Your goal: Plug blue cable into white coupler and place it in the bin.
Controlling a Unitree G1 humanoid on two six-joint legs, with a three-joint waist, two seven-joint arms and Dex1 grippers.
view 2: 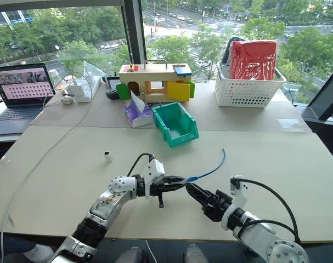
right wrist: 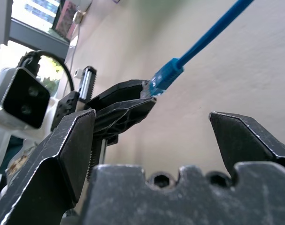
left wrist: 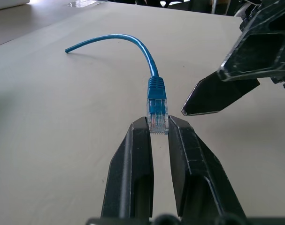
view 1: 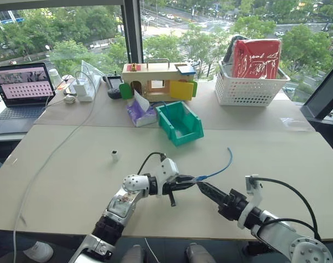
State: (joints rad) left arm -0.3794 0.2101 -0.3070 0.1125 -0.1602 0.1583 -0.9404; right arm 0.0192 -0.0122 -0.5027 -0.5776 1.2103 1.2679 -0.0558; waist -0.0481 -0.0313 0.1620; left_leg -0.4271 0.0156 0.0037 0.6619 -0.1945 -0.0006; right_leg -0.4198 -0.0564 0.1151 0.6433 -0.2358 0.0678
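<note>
My left gripper (left wrist: pixel 159 129) is clamped on the clear plug of the blue cable (left wrist: pixel 151 70), pinched right at the fingertips (left wrist: pixel 141 129), with the plug's blue boot sticking out past them. The rest of the cable arcs away over the table (view 1: pixel 276 159), its bare far end pointing off toward the back right (that end hangs free, touching nothing I can make out).

My right gripper (view 1: pixel 202 188) sits just beside the plug, jaws spread wide, nothing between them. In the right wrist view the left gripper's black tips and the blue boot sit up between my two open fingers (right wrist: pixel 67 140), close but apart. From the head camera, the two grippers meet nose to nose above the table's near edge, left coming in from the left, right from the right.

The white coupler (view 1: pixel 115 155) stands alone on the table, well to the left of both grippers and a little farther back, untouched, dark opening on top. The bin (view 1: pixel 180 123) sits farther back, near the table's middle, its cut-down front facing me; I see another blue cable inside it, at the back left.

Behind the bin there's a purple tissue pack (view 1: pixel 140 113), a wooden toy house (view 1: pixel 158 81), and a white lattice basket (view 1: pixel 248 87) off to the right.
</note>
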